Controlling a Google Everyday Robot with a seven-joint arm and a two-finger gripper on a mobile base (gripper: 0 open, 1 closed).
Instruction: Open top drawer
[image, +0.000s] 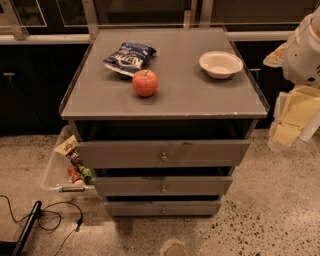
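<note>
The top drawer (162, 152) is the widest and tallest grey front of three, just under the cabinet top, with a small round metal knob (163, 157) at its middle. A dark gap shows between its upper edge and the top. Two narrower drawer fronts (163, 186) (163, 208) sit below it, each with a like knob. A white part of my arm (303, 47) shows at the right edge, level with the cabinet top and well to the right of the drawers. My gripper is in view.
On the cabinet top (200, 95) lie a red apple (145, 82), a blue snack bag (129, 58) and a white bowl (220, 64). A clear bin with snacks (67, 167) stands left of the drawers. A black cable (45, 217) lies on the floor. My gripper's yellow fingers (295, 112) are at the right.
</note>
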